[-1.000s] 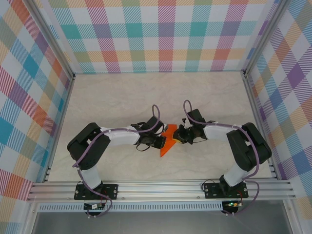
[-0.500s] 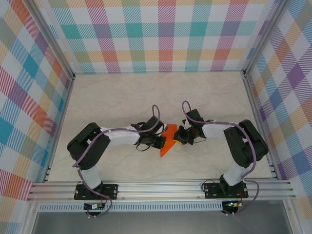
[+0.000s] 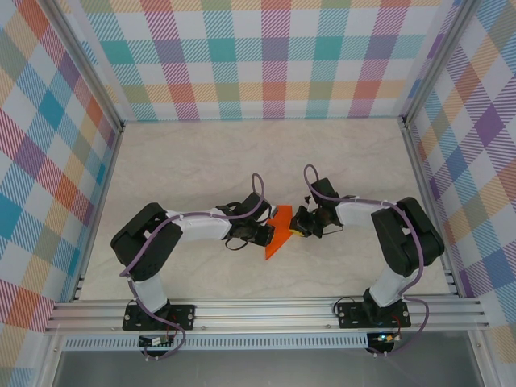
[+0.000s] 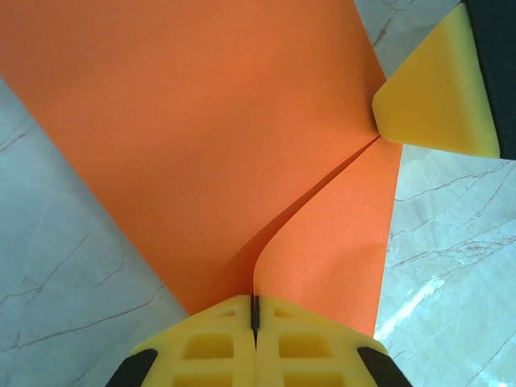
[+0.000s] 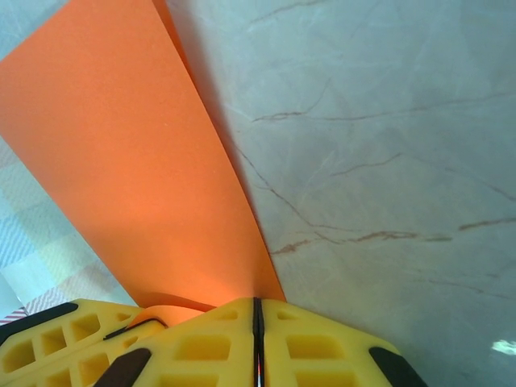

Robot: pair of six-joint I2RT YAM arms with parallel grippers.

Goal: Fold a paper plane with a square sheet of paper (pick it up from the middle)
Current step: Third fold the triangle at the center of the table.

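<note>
Paper [image 3: 277,231] lies mid-worktop [image 3: 201,161], partly folded, unmoved; left end effector [image 4: 254,305] stays clamped on its near edge; right end effector [image 5: 258,310] comes down shut onto the fold at the opposite edge; left grip looks secure for creasing.

Orange paper [image 4: 185,137], top beyond frame edge

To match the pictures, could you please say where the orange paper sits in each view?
Top external: orange paper, mid-table between left pincer and right pincer.
Left wrist: orange paper across upper centre, a fold running into the shut left pincer.
Right wrist: orange paper on the left half, touched by the right pincer below.
Shared landmark: marbled tabletop.
</note>
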